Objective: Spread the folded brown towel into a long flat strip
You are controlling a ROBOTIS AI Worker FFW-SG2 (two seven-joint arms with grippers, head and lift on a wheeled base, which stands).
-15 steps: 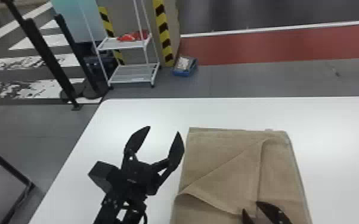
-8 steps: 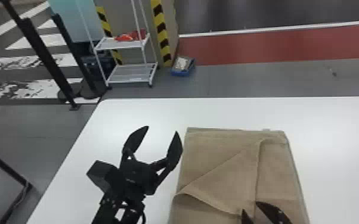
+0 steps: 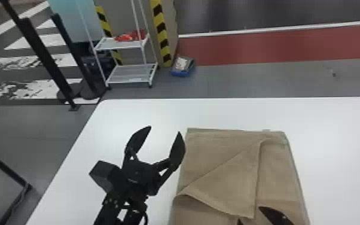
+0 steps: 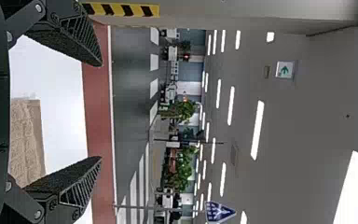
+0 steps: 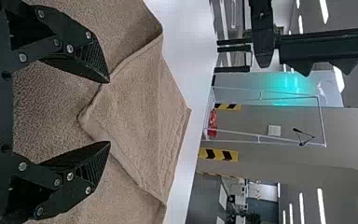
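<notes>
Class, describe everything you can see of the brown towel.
The brown towel looks like textured cloth with hemmed edges. It lies folded, fairly flat, on the white table, with a triangular flap on top. The flap's corner points toward the robot, near the open right gripper; whether they touch is unclear.

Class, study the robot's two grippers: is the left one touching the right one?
Apart. The head view shows it plainly: a broad stretch of the brown towel lies between the left gripper and the right gripper.
</notes>
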